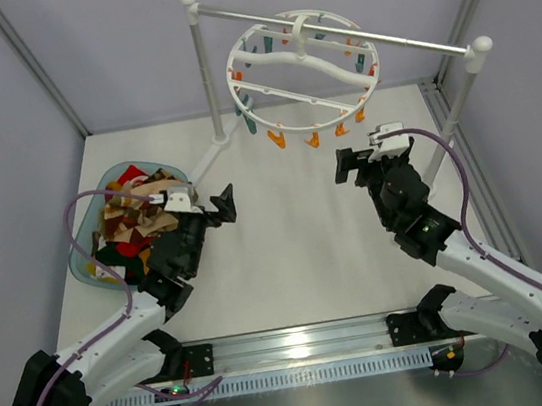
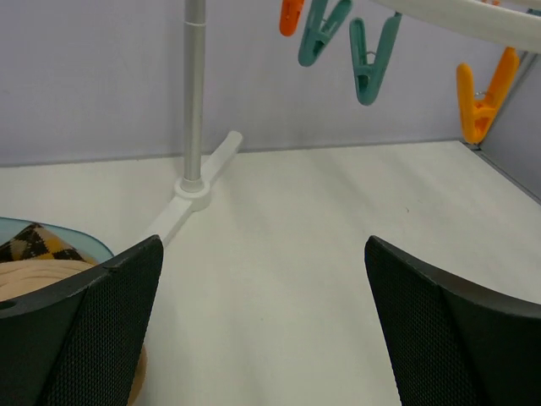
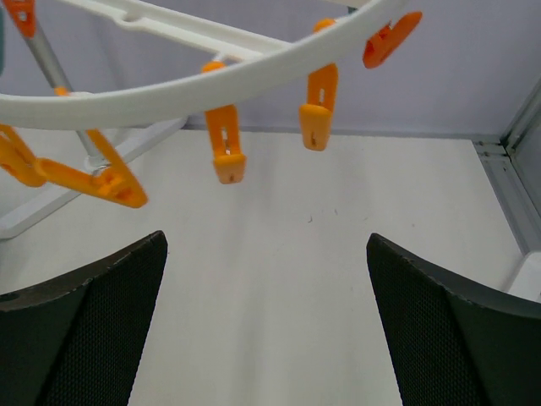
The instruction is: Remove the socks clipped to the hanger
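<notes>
Bare clips [image 1: 313, 140] hung on the hanger [image 1: 253, 59]; the socks [image 1: 132, 217] lay heaped aside. With left gripper [image 1: 224, 206] and right gripper [image 1: 345, 166] fingers wide and empty, scanning every clip seemed wise.

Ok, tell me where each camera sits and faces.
Top external: above and behind the bases, looking down on hanger, sock bin, left arm and right arm.
Left wrist: low, facing the stand post and teal clips; own open jaws below.
Right wrist: facing the hanger rim's orange clips; open jaws below.
Shared: both wrists see hanger clips.
</notes>
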Available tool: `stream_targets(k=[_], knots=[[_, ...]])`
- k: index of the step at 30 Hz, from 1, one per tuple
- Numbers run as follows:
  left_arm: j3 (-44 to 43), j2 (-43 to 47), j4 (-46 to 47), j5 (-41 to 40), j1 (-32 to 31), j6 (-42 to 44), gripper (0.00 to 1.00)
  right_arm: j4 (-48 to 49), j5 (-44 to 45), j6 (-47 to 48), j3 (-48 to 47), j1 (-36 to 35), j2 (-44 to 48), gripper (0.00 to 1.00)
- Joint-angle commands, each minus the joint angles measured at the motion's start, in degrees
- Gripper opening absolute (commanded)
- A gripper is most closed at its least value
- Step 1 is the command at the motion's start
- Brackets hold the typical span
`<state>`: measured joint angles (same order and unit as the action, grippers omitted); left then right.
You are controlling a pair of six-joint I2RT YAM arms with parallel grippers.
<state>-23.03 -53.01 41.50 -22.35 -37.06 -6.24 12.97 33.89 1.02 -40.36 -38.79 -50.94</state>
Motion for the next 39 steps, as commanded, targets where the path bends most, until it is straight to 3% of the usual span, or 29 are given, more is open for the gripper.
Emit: stream_targets(k=[1, 39], knots=[[-1.76, -0.77, -3.09, 6.18, -0.12, 0.18, 1.0, 5.57, -6.03, -5.5, 2.3, 5.12, -1.88, 1.0], [-0.7, -4.38, 1.75, 2.22, -0.03, -1.05, 1.0, 8.03, -5.76, -6.47, 5.91, 5.83, 0.05, 1.0]])
